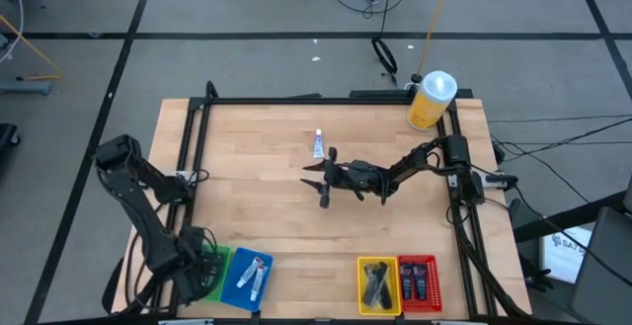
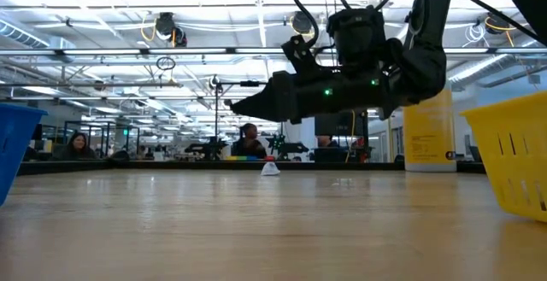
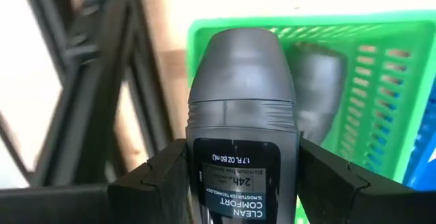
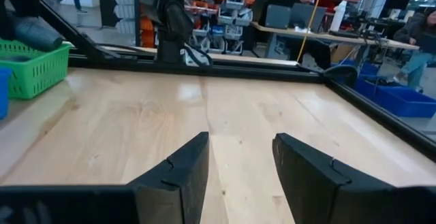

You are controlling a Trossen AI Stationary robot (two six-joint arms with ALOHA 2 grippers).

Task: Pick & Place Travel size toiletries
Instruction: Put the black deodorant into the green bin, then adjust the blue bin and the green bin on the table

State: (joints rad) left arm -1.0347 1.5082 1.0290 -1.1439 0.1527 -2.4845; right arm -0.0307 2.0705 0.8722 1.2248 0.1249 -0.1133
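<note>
Left gripper (image 3: 235, 183) gripping grey bottle (image 3: 242, 108)

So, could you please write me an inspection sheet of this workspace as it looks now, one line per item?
Surface: wooden table, black frame around it.
Job's things: one white-and-blue tube lies loose on the table; others sorted in the blue bin, yellow bin and red bin; a grey mini bottle is held over the green bin, which holds another.
Clutter: large yellow bottle at the far right corner.
Grippers: left gripper shut on the mini bottle; right gripper open above mid-table, near the tube.
Cables: several on the floor beyond and right of the table.
Surroundings: people at desks in the room behind.
</note>
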